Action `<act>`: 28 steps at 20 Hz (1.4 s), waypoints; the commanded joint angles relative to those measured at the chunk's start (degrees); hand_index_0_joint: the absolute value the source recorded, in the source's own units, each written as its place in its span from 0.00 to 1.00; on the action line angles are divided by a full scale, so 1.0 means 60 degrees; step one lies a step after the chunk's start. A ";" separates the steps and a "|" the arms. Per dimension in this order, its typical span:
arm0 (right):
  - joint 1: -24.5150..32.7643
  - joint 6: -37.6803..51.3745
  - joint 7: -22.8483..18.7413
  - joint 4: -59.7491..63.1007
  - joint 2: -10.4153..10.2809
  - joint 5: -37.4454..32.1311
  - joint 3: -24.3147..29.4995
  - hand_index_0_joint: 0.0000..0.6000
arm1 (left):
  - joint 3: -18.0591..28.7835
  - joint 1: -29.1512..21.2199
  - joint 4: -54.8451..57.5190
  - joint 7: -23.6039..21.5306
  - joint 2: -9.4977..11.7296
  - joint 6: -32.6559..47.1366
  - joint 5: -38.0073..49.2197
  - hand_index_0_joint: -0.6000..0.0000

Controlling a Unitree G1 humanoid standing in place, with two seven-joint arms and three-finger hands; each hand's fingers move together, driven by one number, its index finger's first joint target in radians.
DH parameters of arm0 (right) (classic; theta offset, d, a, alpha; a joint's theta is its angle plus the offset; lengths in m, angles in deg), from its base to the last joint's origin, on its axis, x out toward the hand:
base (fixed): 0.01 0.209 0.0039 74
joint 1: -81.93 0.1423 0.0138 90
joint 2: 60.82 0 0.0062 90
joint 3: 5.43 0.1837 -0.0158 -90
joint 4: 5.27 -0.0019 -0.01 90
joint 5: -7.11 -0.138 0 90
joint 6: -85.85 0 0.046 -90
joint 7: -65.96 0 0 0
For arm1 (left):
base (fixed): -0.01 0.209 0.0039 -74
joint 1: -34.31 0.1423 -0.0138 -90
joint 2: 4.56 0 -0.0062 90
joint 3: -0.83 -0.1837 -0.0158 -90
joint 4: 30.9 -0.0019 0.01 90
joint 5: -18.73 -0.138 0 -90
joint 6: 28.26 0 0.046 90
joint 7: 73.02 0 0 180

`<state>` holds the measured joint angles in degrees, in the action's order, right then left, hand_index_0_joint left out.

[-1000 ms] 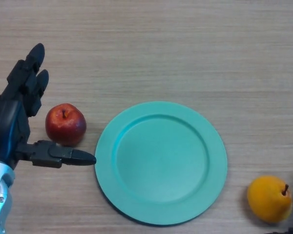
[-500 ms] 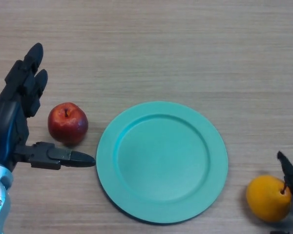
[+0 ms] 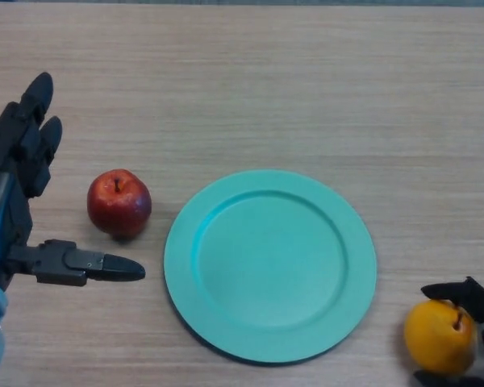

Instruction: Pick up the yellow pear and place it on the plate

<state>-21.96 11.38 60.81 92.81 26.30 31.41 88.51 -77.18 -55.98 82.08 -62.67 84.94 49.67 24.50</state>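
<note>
The yellow pear (image 3: 438,337) lies on the table at the bottom right, to the right of the teal plate (image 3: 176,262), which has nothing on it. My right hand (image 3: 477,302) comes in from the right edge. Its fingers are curled round the pear, one over its far side and one under its near side; most of the hand is out of view. My left hand (image 3: 16,185) is open at the far left, fingers straight and thumb (image 3: 89,264) pointing right, holding nothing.
A red apple (image 3: 118,201) sits between my left hand and the plate's left rim, close to both. The wooden table stretches bare beyond the plate.
My right hand has come in from the right edge and curled its fingers round the pear, which shifted slightly. My left hand has drawn back to the left, away from the apple.
</note>
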 commanded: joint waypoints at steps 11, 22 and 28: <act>0.2425 -0.2170 0.0361 -0.2669 -0.0366 -0.2998 -0.1950 1.00 | 0.0590 -0.0246 0.0498 -0.0091 0.0340 0.1339 0.0357 1.00; 0.4604 -0.1404 -0.2609 0.1198 -0.0373 -0.2732 -0.4002 1.00 | 0.1174 -0.0060 0.0902 0.0340 0.0493 0.0334 0.0666 1.00; 0.4532 -0.1241 -0.2322 0.0913 -0.0373 -0.2554 -0.3912 0.41 | 0.1206 0.0018 0.0793 0.0171 0.0405 0.0929 0.0497 1.00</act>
<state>2.98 -2.46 48.09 101.28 23.71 16.58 62.92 -74.27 -54.17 83.53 -61.34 85.01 46.67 24.98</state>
